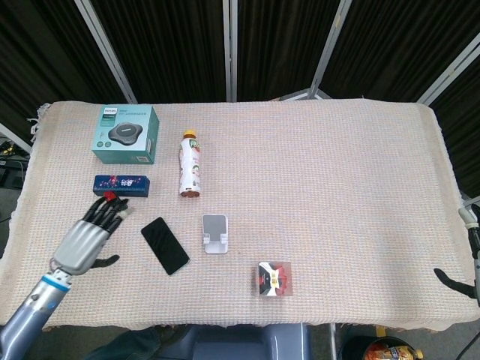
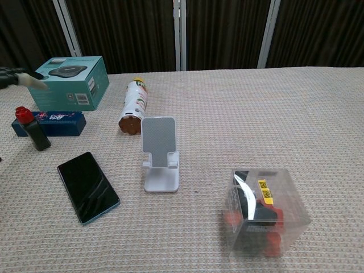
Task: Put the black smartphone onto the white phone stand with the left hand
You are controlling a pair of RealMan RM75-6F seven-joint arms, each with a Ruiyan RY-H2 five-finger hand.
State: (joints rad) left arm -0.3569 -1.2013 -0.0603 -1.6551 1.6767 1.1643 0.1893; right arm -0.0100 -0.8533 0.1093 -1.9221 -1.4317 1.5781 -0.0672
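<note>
Now, line by line:
Left hand point(image 1: 84, 241): empty, fingers spread, over the woven cloth point(image 1: 337, 180).
Black smartphone point(image 1: 165, 245): flat on the cloth, just right of that hand, untouched.
White phone stand point(image 1: 214, 233): upright, beyond the smartphone, further right.
Right hand point(image 1: 466, 262): at the right edge, open.

Sitting on the woven tablecloth point(image 1: 337, 187) are one black smartphone point(image 1: 165, 245), one white phone stand point(image 1: 215, 234), one bottle point(image 1: 190, 165) lying on its side, one teal box point(image 1: 126, 134), one long dark blue box point(image 1: 121, 184), one small black bottle with a red cap point(image 2: 29, 128) and one clear plastic box point(image 2: 263, 211) holding red and black contents. Two hands are showing: one left hand point(image 1: 88, 238), one right hand point(image 1: 469, 259).
</note>
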